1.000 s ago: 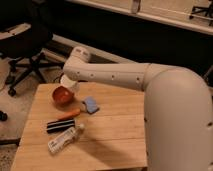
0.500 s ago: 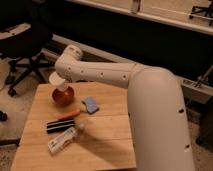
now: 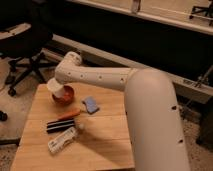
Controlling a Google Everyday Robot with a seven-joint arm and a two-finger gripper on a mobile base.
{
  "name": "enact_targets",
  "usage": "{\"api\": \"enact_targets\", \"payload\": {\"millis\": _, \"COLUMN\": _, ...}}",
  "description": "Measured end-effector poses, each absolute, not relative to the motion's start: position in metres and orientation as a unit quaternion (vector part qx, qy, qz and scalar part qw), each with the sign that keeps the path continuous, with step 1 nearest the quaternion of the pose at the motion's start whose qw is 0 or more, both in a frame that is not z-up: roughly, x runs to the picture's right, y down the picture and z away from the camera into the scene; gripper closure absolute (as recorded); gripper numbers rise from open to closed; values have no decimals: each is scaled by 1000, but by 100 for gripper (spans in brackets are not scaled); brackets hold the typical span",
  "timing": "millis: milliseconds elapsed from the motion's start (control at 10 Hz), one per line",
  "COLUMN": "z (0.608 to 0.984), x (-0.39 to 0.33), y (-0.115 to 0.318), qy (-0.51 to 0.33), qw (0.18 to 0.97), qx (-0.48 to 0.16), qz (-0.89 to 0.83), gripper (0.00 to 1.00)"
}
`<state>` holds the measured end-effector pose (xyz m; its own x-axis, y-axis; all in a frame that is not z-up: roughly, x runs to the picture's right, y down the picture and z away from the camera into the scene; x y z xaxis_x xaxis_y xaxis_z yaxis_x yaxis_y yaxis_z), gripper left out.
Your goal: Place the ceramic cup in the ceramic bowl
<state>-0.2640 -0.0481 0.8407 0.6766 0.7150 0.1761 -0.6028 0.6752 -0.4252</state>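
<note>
Reaching across the table (image 3: 105,135), my gripper (image 3: 58,88) hangs at the far left, right over the bowl (image 3: 64,96); its empty tip sits just above the bowl's rim; nearer lie a blue sponge (image 3: 91,104), an orange stick (image 3: 69,114), a black bar (image 3: 60,124) and a bottle (image 3: 63,139).

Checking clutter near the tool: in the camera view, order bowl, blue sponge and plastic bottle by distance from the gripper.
The gripper is over the table's far left with nothing held.
1. Ceramic bowl, directly beneath.
2. Blue sponge, to its right.
3. Plastic bottle, near front edge.
</note>
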Motion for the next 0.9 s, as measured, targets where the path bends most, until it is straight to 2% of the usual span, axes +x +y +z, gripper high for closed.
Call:
{"api": "enact_targets", "payload": {"millis": 300, "z": 850, "x": -266, "y": -33, "qy": -161, "qw": 902, "qx": -177, "qz": 360, "gripper": 38}}
{"api": "enact_targets", "payload": {"millis": 900, "z": 856, "x": -259, "y": -30, "qy": -182, "qw": 884, "qx": -185, "qz": 390, "gripper": 38}}
